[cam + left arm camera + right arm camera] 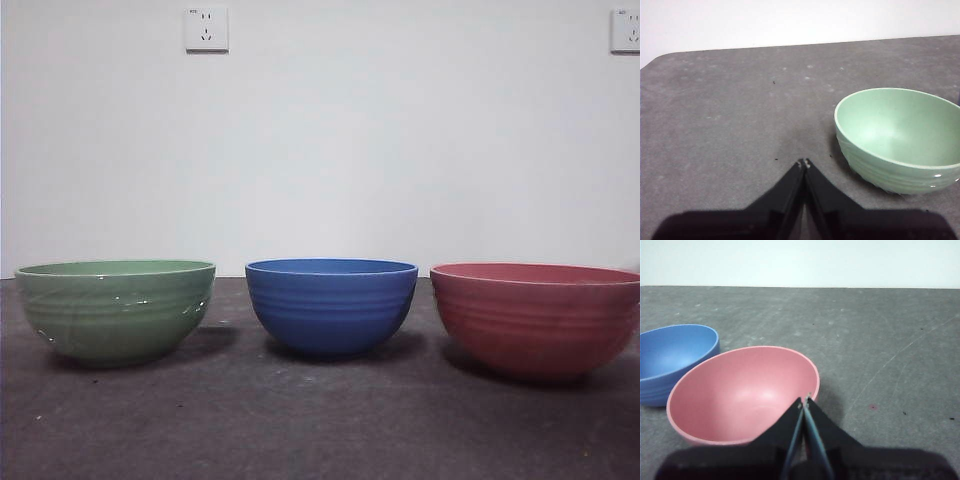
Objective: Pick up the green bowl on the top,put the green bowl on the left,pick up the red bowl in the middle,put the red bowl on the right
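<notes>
Front view shows three glossy round ceramic bowls standing upright in a row on the dark grey table (300, 420), each apart from its neighbour with bare surface between. With the blue ridged ceramic bowl (331, 305) taken as the centre of the dial, the pale sage-green ridged ceramic bowl (116, 310) sits at 9 o'clock and the muted pinkish-red ridged ceramic bowl (537, 318) at 3 o'clock, the red one slightly nearer the camera and cut by the picture's edge. All three are empty. A white wall rises behind the table, carrying two white wall sockets (206, 29), one toward 11 o'clock and one at the far 1 o'clock corner. No arm shows in this view. Left wrist view has the left gripper (804, 163) with its black fingers clenched tip to tip, grasping nothing, raised above bare table beside the green bowl and not touching it. Right wrist view has the right gripper (805, 400) likewise clenched tip to tip and empty, its tips hanging over the near rim of the red bowl, with the blue bowl just beyond that bowl.
</notes>
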